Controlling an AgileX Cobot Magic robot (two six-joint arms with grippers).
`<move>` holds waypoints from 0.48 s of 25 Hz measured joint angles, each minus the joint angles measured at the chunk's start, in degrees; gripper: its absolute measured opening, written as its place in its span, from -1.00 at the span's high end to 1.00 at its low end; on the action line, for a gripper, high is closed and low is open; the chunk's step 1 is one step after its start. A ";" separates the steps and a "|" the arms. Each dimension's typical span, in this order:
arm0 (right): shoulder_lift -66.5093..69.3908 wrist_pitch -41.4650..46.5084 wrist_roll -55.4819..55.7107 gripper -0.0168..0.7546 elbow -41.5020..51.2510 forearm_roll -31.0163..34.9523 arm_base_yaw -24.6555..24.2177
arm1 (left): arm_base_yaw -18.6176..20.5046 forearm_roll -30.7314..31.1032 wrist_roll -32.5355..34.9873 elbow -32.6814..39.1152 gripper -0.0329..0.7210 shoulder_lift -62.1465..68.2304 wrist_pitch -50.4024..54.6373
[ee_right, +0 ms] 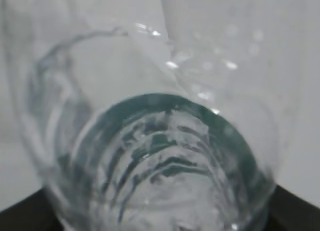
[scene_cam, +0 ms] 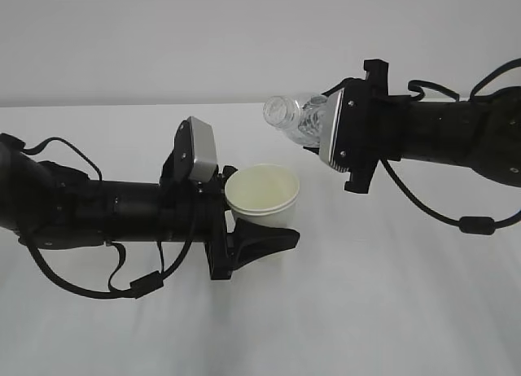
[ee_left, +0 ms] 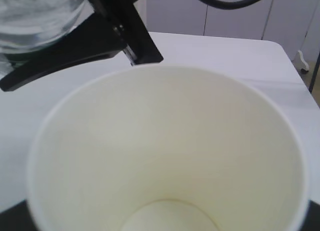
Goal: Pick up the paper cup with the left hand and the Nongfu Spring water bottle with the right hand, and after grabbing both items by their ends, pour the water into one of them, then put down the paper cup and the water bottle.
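Note:
The white paper cup (scene_cam: 262, 190) is upright and off the table, with my left gripper (scene_cam: 259, 223) shut on its lower part; one black finger (scene_cam: 269, 239) shows below it. In the left wrist view the cup's cream inside (ee_left: 170, 151) fills the frame down to its bottom, and I cannot tell if water lies in it. My right gripper (scene_cam: 319, 125) is shut on the clear Nongfu Spring water bottle (scene_cam: 299, 120), which lies tilted with its open mouth toward the left, above the cup. No stream shows between them. The ribbed bottle (ee_right: 165, 161) fills the right wrist view.
The white table (scene_cam: 383, 311) runs under both arms to a pale wall behind. Black cables loop under each arm. The bottle (ee_left: 35, 13) and a right-gripper finger (ee_left: 105, 38) hang close above the cup's far rim.

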 joint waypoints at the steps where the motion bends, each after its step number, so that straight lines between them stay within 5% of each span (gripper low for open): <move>1: 0.00 -0.04 -0.51 -0.32 0.00 0.01 0.00 | 0.00 -0.11 0.12 0.00 -0.49 0.11 0.05; 12: 0.00 -1.12 -4.19 -0.32 0.00 0.75 0.00 | -0.43 -0.47 0.48 0.00 -0.46 0.24 0.14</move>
